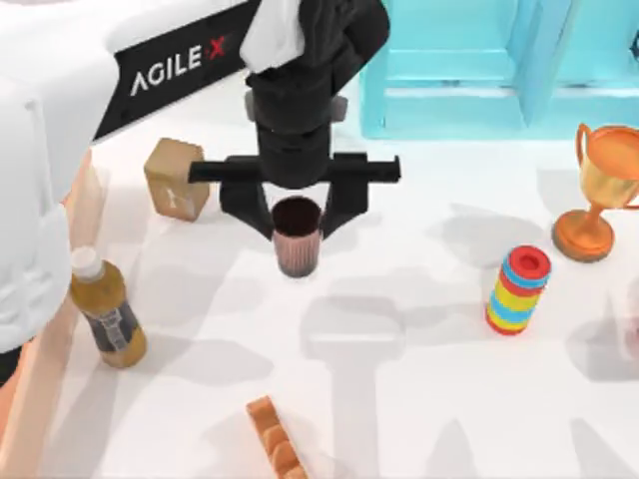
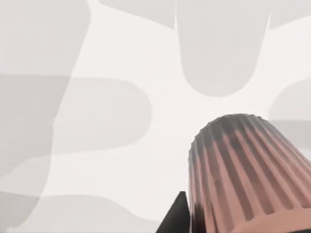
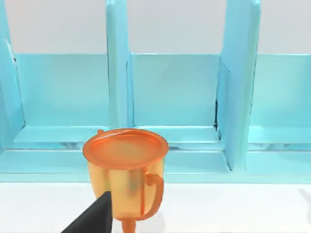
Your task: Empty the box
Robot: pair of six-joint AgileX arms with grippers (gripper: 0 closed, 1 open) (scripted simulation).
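Top view: left pincer [image 1: 297, 232] points down, gripping ribbed cup [image 1: 297, 239].

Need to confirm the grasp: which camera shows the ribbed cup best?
Top view: the ribbed cup sits whole between the left claw fingers above the table. The left wrist view shows its ribbed side close up.
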